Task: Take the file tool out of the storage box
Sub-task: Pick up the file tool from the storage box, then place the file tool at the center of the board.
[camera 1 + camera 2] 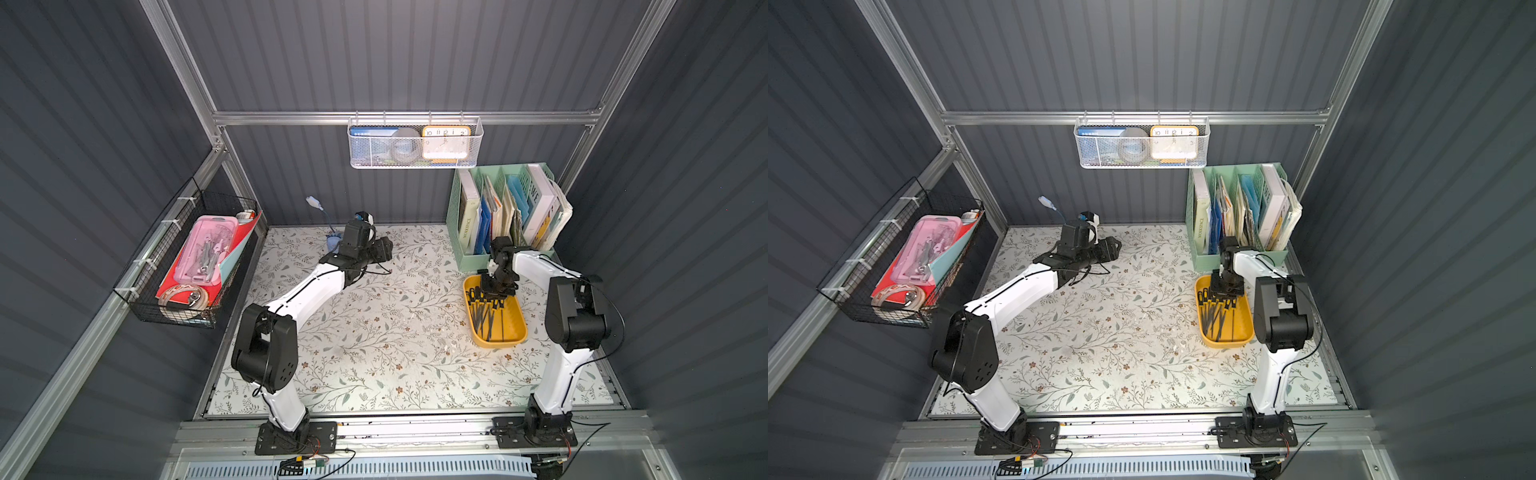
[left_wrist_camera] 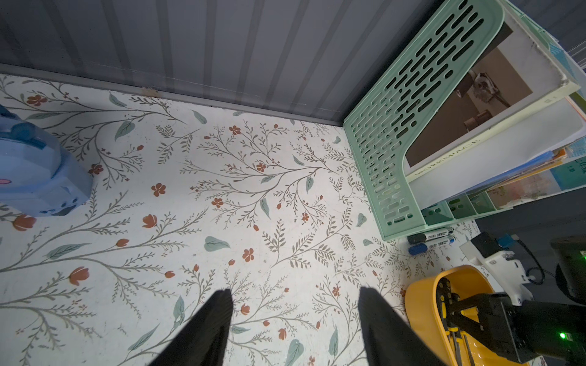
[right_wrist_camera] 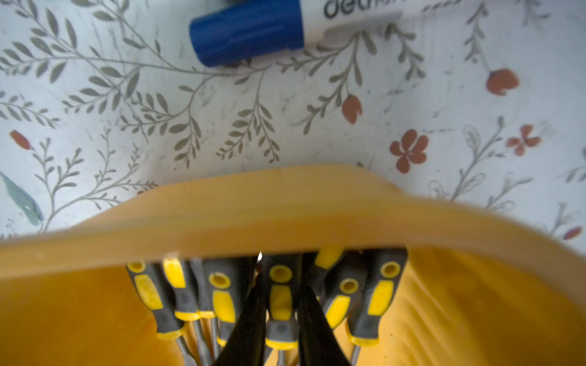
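File tool (image 3: 280, 298): grey handle with yellow inserts on a thin steel shank. It sits in the shallow mustard-yellow plastic storage box (image 1: 515, 322), at the right side of the floral-print tabletop (image 1: 395, 332).

Several matching files (image 3: 379, 298) lie packed beside it. Handles bunch against the box's far end wall, shanks run toward the near end.

Right gripper (image 3: 281, 285) is down in that bunch with jaws narrow. One black finger sits on each flank of this one handle, touching it. Neighbour handles sit right against both fingers, so side room there is nil. We cannot tell if the file is off the box floor.

Edges and room:
- Box floor on the outer side of the files is bare yellow.
- Two white marker pens (image 2: 434, 236) lie near the far rim, just in front of the mint-green slotted plastic book organiser (image 2: 390, 126). That end is tight.
- Right arm's black elbow (image 1: 577, 316) crowds the outer long rim in a top view.
- From the inner long rim, open tabletop runs across to the left arm.

Left gripper (image 2: 295, 291) hangs over bare tabletop near the back wall, jaws wide, nothing between them. We see a pale blue plastic gadget (image 2: 38, 171) standing on its other side by the wall, apart from its fingers.
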Robot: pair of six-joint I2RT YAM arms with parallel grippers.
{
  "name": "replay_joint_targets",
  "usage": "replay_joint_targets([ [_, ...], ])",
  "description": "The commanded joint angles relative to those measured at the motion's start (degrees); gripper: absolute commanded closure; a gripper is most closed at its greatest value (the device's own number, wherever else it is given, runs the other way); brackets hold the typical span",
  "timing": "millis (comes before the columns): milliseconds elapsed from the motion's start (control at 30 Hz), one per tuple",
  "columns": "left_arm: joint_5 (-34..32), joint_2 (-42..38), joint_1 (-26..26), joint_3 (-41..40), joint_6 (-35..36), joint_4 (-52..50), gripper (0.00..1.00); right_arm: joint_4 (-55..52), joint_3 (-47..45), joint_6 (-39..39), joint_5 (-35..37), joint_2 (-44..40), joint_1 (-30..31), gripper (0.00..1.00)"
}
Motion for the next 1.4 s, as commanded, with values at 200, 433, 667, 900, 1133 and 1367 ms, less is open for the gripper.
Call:
replay_joint_targets([
  [200, -2.1, -1.7, 0.4, 0.6, 0.0, -2.4, 0.32, -4.1, 4.2, 0.8, 2.4, -5.2, 0.2, 0.91],
  [433, -1.9, -2.0, 1.3, 1.0, -0.3, -2.4, 0.31, -8.9, 9.4, 2.0, 2.5, -12.1, 4.1, 0.93],
  [667, -1.7, -1.9, 1.6, 0.6, -0.3, -2.7, 0.31, -10.3, 10.6, 9.8, -2.2, -12.5, 14.6, 0.93],
  [900, -1.5, -1.9, 1.6, 0.3, -0.4, -3.0, 0.31, -8.5, 9.6, 15.9, -0.2, -5.6, 21.1, 0.94],
  [1133, -1.7, -2.2, 1.6, -0.5, -0.3, -3.4, 0.31, -8.8, 9.5, 17.5, 1.1, 0.5, 22.6, 0.94],
  [1367, -1.6, -1.4, 1.7, -0.5, 0.0, -3.6, 0.31, -8.0, 8.9, 16.8, 1.2, 4.0, 22.7, 0.93],
])
